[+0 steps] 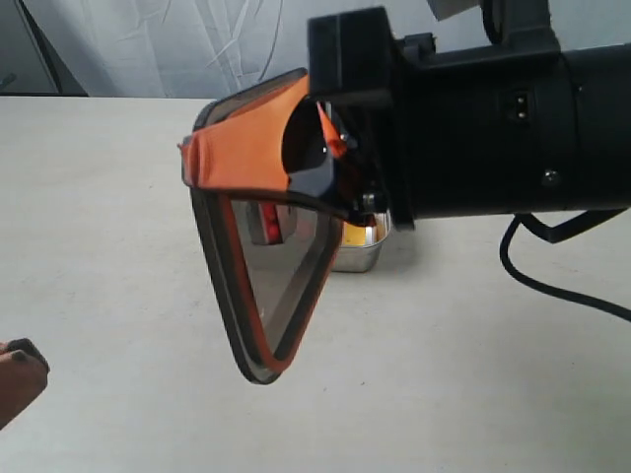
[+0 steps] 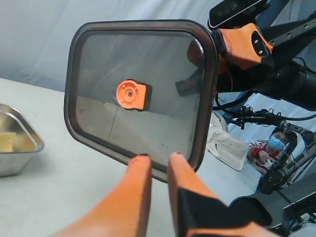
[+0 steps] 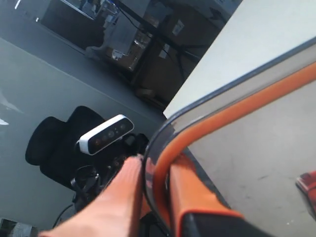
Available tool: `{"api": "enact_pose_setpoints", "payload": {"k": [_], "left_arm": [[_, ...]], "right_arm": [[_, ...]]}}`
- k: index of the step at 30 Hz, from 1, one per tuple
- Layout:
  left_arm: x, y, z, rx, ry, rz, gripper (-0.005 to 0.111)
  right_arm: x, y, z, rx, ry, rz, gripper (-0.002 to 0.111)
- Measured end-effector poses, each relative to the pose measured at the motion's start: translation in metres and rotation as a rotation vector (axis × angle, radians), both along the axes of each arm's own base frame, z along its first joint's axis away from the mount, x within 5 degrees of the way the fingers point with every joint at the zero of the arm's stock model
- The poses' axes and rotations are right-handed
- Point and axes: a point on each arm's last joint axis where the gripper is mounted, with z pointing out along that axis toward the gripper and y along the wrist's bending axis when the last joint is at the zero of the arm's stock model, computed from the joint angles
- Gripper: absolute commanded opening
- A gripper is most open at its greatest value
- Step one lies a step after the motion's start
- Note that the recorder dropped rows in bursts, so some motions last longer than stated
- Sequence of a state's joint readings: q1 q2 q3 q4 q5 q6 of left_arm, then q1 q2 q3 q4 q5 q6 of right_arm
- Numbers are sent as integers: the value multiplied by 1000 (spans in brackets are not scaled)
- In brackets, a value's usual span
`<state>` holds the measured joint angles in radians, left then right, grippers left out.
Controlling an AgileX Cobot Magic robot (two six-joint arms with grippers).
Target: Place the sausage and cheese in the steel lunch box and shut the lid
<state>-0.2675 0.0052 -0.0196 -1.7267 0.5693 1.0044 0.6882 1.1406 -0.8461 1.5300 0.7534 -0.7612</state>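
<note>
My right gripper [image 3: 154,165] is shut on the rim of the lid [image 1: 281,286] and holds it up in the air, tilted on edge, with the orange seal [image 3: 256,96] showing. The left wrist view shows the lid's [image 2: 163,113] top face and its orange valve tab [image 2: 131,95]. Behind the lid stands the steel lunch box [image 1: 361,258]. The yellow cheese [image 1: 353,236] lies in it. The red sausage [image 1: 268,225] shows through the lid. My left gripper [image 2: 158,158] hangs low at the left, not far from the lid. Its fingers are nearly together with nothing between them.
The pale table [image 1: 473,374] spreads around the box. The right arm's black body [image 1: 493,128] fills the upper right of the exterior view, with a cable [image 1: 552,281] trailing below. Off the table are a person [image 2: 273,143] and gear.
</note>
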Motion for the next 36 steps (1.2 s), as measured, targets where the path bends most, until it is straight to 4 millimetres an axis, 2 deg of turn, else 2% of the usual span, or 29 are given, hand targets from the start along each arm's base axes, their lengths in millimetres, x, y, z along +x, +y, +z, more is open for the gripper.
{"api": "enact_pose_setpoints", "payload": {"k": [2,4,11,15,20,25,28,36], "left_arm": [[-1,0,6,14,-39,7,48],[-2,1,14,29,-84,21,54],[-13,6,60,84,-282,73,50],[-4,4,75,225,-314,114,50],[23,-7,68,320,-177,39,50],[39,-15,65,364,-187,-22,50],[41,-17,65,395,-233,-31,51],[41,-17,64,453,-289,-27,51]], "right_arm": [[0,0,1,15,-8,1,-1],[0,0,2,22,-11,0,-1],[1,0,3,25,-28,-3,-1],[4,0,3,29,-43,-33,-1],[10,5,4,77,-60,-67,-1],[12,29,-10,18,-85,-52,-1],[11,41,-8,-6,-119,-74,-1],[3,66,13,9,-198,-87,-1]]}}
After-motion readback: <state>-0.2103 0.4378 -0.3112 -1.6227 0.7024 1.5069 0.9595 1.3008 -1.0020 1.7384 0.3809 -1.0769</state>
